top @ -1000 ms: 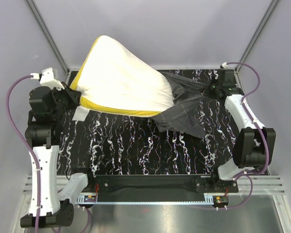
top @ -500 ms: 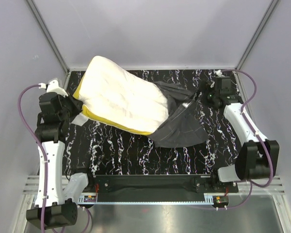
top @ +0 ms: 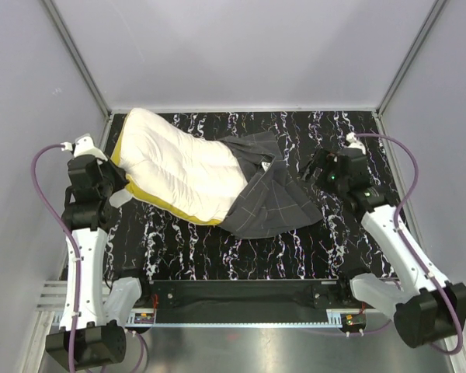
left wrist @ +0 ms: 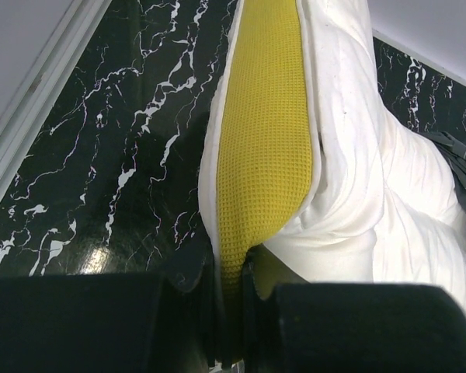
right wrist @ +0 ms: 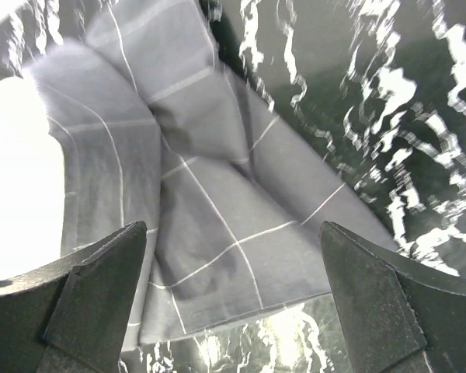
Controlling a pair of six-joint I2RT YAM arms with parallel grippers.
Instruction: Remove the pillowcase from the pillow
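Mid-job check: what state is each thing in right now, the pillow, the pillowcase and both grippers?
pillow: left end held up off the table, mostly bare, its right end inside the pillowcase.
pillowcase: slack and crumpled, covering only the pillow's right end.
left gripper: shut on the pillow's yellow edge.
right gripper: open above the pillowcase, holding nothing.

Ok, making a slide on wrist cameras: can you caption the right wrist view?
Right gripper open over the crumpled grid-patterned pillowcase, white pillow at frame left, marble table beyond.
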